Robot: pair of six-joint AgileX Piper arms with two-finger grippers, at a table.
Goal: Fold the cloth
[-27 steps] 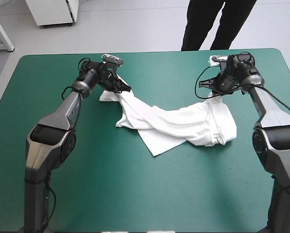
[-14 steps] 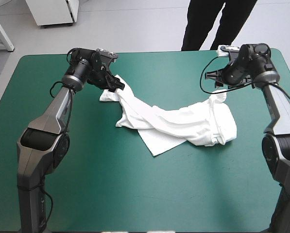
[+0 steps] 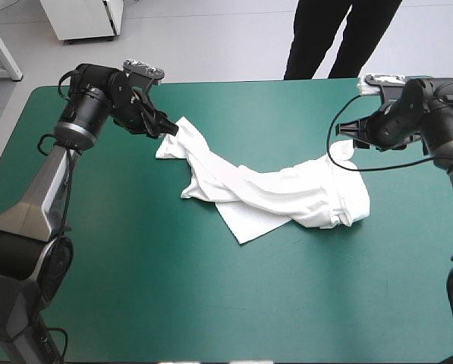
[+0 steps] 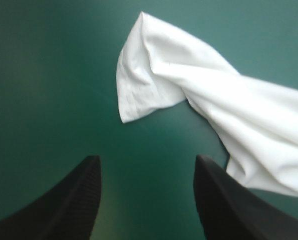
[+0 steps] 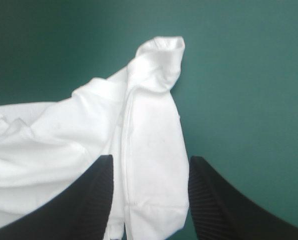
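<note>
The crumpled white T-shirt (image 3: 264, 189) runs from far left to near right. My left gripper (image 4: 146, 159) and right gripper (image 5: 149, 158) stand spread.

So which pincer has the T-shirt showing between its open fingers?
The right pincer: the T-shirt lies in the gap between its fingers. The left pincer is open too, but only bare teal-green cover shows in its gap.

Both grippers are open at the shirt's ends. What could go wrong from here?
The T-shirt lies twisted and bunched, so the right gripper, with folds between its fingers, may pinch several layers. The left gripper has only bare cover between its fingers; the shirt's corner lies ahead, so shutting here would likely miss.
</note>
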